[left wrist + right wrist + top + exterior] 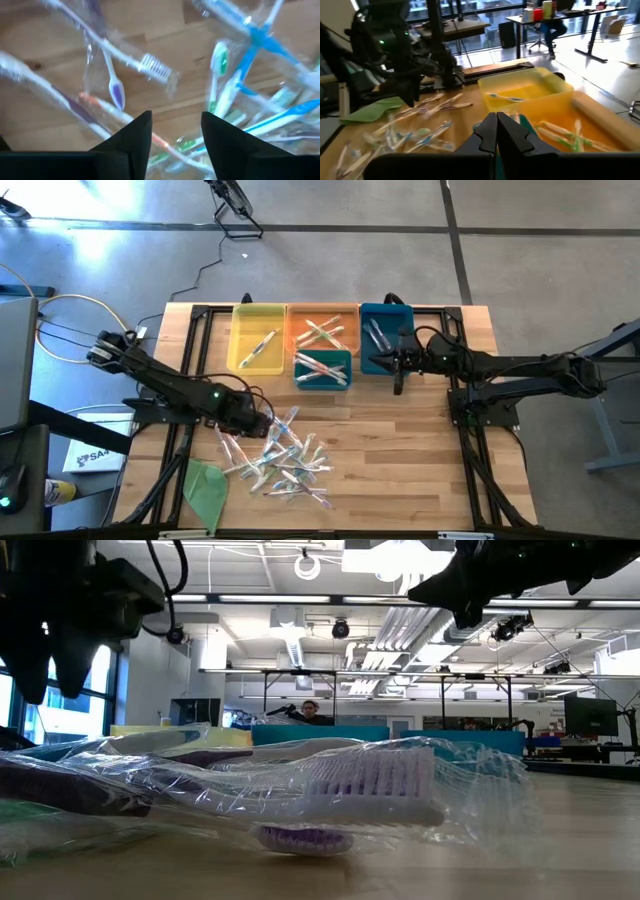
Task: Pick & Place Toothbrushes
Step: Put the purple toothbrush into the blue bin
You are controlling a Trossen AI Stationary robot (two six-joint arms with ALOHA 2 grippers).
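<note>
Above the heap of wrapped toothbrushes, the left gripper hangs with fingers parted and empty, while the right gripper, clenched on nothing, hovers by the half-hidden blue bin.

I am looking at the wooden table. Four bins are sitting in a cluster at its far edge: yellow bin, orange bin, blue bin and teal bin. Loose toothbrushes are lying piled near the front, and a green sheet is lying beside them.
</note>
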